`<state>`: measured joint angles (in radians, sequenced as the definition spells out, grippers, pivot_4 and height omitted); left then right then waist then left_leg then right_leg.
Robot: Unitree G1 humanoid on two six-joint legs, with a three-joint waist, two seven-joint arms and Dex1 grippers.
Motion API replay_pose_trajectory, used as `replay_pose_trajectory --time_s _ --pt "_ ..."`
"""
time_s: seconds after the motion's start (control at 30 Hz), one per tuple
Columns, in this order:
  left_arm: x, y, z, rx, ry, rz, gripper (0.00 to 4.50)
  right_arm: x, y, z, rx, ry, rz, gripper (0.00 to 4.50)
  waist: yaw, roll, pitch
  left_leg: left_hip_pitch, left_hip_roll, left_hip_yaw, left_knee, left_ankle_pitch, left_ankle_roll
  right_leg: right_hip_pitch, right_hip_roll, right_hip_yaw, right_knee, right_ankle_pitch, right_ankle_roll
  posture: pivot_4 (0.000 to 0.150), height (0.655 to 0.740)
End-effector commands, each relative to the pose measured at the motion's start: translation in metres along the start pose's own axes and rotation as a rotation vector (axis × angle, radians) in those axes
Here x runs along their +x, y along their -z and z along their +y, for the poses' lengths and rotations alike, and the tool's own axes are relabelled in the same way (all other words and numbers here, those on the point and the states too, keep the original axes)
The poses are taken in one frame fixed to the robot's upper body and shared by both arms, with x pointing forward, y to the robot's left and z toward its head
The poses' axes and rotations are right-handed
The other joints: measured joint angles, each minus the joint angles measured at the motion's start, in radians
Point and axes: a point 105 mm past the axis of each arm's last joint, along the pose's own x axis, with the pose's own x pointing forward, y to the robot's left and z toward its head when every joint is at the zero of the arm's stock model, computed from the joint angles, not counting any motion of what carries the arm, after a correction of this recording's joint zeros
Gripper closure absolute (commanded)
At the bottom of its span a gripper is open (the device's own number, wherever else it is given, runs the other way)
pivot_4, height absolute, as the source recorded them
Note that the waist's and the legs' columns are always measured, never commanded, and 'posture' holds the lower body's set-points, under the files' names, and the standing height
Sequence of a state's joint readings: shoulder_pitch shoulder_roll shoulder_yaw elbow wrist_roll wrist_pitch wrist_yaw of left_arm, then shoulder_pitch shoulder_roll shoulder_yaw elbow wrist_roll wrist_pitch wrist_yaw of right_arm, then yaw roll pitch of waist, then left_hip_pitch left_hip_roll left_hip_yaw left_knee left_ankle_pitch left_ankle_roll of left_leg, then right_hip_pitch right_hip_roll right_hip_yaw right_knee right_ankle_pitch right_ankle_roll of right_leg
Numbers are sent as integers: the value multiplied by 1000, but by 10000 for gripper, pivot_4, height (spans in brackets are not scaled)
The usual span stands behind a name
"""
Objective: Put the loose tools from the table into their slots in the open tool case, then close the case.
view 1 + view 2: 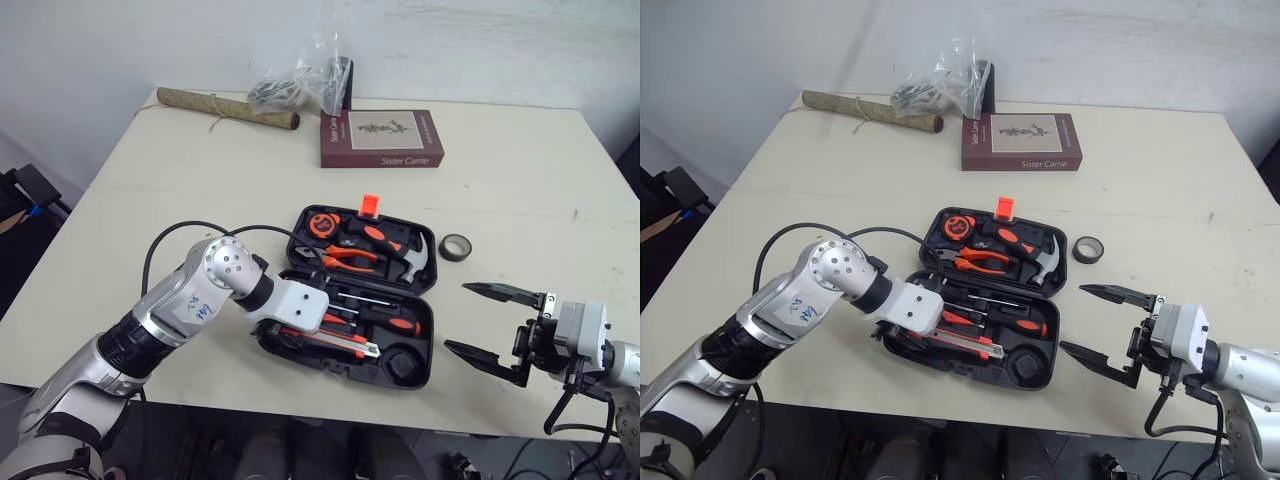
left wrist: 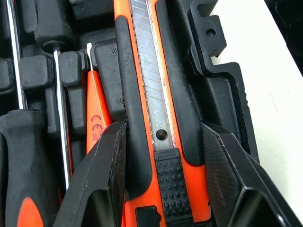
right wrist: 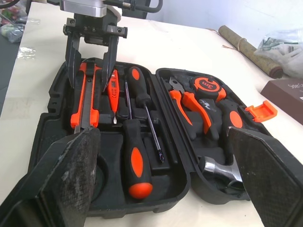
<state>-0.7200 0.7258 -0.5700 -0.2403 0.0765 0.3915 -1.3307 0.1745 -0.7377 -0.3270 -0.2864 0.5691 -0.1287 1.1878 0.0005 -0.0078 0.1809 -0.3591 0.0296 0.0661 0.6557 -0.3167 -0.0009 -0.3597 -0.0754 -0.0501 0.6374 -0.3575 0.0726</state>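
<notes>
tool case (image 3: pixel 45 127) open: utility knife (image 2: pixel 151 94), pliers (image 1: pixel 345 258), hammer (image 1: pixel 410 262) slotted | left gripper (image 2: pixel 161 127) fingers apart astride knife | right gripper (image 1: pixel 460 317) fingers apart

- Head pair: high, facing forward and down over the surface (image 1: pixel 520 170); same scene in both eyes, open tool case (image 1: pixel 400 368) just below centre.
- Left wrist: very close, down along the left tool (image 2: pixel 163 126) onto the utility knife (image 2: pixel 151 94) in the case.
- Right wrist: low, from 4 o'clock of the case, facing across it toward the left tool at 8 o'clock.
</notes>
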Motion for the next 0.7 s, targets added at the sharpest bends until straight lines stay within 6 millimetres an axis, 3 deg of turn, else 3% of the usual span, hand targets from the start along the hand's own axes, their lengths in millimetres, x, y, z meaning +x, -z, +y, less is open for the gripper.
replay_pose_trajectory --time_s 0.03,0.13,0.43,0.53,0.7 --pt "4 -7 0 25 -7 -40 11862 0 -3 -2 -28 7 -12 0 2 0 0 0 0 0 0 0 0 0 0 0 0 0 0 1500 7400" --pt "-3 -17 8 61 -45 -90 435 0 -3 -3 -27 8 -11 0 2 0 0 0 0 -1 1 0 0 0 0 0 0 0 0 1500 7400" --pt "-32 -39 9 172 -124 -368 435 -1 1 -3 -11 15 -3 0 -1 0 0 -1 0 -1 2 0 0 0 0 -1 1 0 0 1500 7400" --pt "-38 -42 8 143 -163 -528 7911 -2 7 -2 7 27 5 0 -1 0 0 -1 0 -1 3 0 0 0 0 -1 1 0 0 1500 7400" --pt "-22 -32 1 72 -166 -604 30695 -3 16 1 23 37 9 0 0 0 0 -1 0 -1 3 0 1 0 0 -1 1 0 0 1500 7400"
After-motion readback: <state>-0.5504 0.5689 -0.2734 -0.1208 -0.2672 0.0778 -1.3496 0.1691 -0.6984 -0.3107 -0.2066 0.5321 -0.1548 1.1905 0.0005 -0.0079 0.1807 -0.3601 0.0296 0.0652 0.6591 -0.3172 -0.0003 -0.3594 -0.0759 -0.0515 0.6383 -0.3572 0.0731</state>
